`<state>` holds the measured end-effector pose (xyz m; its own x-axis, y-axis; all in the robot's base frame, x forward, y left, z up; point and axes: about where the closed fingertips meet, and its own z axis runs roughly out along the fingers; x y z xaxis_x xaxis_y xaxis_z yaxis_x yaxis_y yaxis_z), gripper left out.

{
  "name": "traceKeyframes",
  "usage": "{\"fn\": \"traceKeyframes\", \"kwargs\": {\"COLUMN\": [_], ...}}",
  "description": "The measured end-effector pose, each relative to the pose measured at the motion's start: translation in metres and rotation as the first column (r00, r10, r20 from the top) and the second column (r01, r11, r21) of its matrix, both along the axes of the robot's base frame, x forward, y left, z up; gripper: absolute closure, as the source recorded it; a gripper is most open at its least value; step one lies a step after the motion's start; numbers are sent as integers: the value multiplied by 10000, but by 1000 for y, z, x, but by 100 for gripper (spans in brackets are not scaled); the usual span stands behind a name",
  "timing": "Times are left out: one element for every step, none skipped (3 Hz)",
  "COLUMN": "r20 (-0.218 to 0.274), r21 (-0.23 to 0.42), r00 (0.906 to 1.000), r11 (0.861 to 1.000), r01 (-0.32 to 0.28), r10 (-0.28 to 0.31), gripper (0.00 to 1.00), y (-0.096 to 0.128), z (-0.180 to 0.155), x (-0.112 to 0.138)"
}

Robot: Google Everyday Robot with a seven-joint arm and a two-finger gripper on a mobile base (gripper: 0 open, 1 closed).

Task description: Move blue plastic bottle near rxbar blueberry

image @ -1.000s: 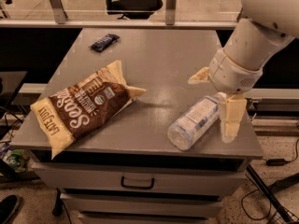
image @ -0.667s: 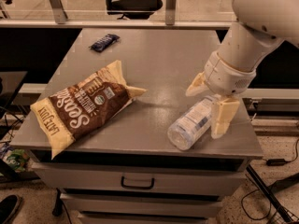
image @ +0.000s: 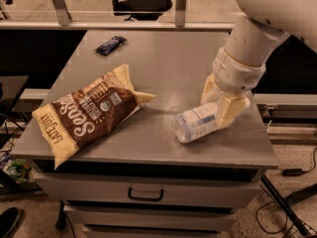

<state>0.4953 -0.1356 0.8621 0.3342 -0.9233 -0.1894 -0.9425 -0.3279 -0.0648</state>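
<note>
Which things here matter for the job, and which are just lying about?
Job:
bottle, on its side, front right
gripper, down at the bottle
rxbar, back left

Lying about:
chip bag, front left
chair, behind the table

This looks like an office or robotics lab workspace rather than a home. The counter is a grey metal cabinet with handled drawers below. Behind it, past slanted metal posts, stands a black swivel office chair. The floor is hard and speckled, with loose cables trailing across it at the right. A white robot arm's tool sits low over the counter's right side, at a bottle.
</note>
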Motion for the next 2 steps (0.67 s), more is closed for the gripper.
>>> {"fn": "traceKeyframes", "kwargs": {"r20": [294, 427], "r21": [-142, 28], "r00": [9995, 9968], "r11": [9999, 9977], "r01": [66, 674], "r10": [-62, -674], "gripper": [100, 100], "y": [9, 32], "z": [14, 23], "x": [30, 91]}}
